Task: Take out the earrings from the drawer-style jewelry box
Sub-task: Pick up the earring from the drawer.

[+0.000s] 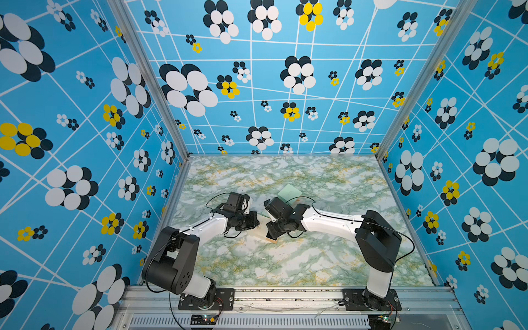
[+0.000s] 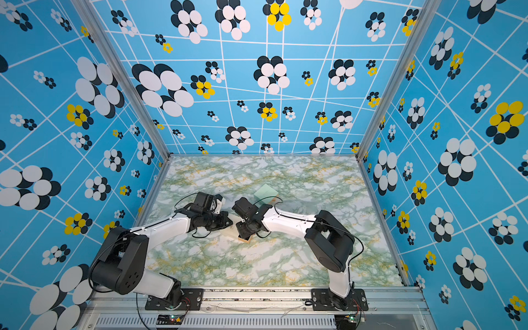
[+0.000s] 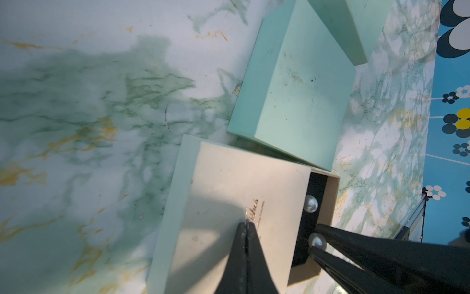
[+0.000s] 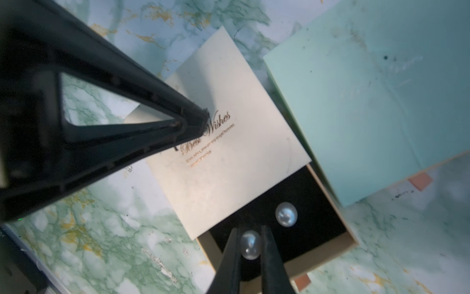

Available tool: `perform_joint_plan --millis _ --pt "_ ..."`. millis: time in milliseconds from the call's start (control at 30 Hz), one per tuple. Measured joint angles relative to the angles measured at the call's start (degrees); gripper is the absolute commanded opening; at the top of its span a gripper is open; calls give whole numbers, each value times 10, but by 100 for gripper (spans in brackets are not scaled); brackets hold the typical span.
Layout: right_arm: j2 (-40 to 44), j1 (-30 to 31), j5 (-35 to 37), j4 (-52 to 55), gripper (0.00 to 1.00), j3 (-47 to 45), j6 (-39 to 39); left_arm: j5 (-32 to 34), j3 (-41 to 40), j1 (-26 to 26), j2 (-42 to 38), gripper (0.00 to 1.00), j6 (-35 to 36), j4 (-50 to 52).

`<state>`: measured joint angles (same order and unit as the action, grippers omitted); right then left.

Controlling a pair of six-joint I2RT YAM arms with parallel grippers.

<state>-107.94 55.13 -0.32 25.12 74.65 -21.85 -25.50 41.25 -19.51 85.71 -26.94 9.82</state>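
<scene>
The cream drawer-style jewelry box (image 4: pixel 229 142), lettered "Best Wishes" in gold, lies on the marble table. Its black-lined drawer (image 4: pixel 310 201) is slid partly out. Two pearl earrings show in the drawer. My right gripper (image 4: pixel 250 229) is shut on one pearl earring (image 4: pixel 250 245); the other pearl (image 4: pixel 286 214) rests on the lining beside it. My left gripper (image 3: pixel 246 224) is shut, its tips pressed on the box's cream top by the lettering. In the left wrist view the held pearl (image 3: pixel 318 241) sits between the right fingers (image 3: pixel 356 239). In both top views the arms hide most of the box (image 1: pixel 271 241).
A mint-green box (image 3: pixel 292 89) lies right beside the jewelry box, touching or nearly touching the drawer's side. A second mint box (image 1: pixel 290 191) sits farther back on the table. Patterned blue walls close in the table on three sides.
</scene>
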Motion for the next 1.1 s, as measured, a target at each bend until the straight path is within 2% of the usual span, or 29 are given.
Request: perform_joint_plan --millis 233,633,800,1100 --pt "23 0 16 -2 1 -22 -1 0 0 0 0 0 0 0" --pt "137 0 61 -20 0 -94 -19 0 0 0 0 0 0 0" --pt "150 -11 53 -33 0 -140 -40 0 0 0 0 0 0 0" --pt "150 -44 -7 -92 0 -212 -86 0 0 0 0 0 0 0"
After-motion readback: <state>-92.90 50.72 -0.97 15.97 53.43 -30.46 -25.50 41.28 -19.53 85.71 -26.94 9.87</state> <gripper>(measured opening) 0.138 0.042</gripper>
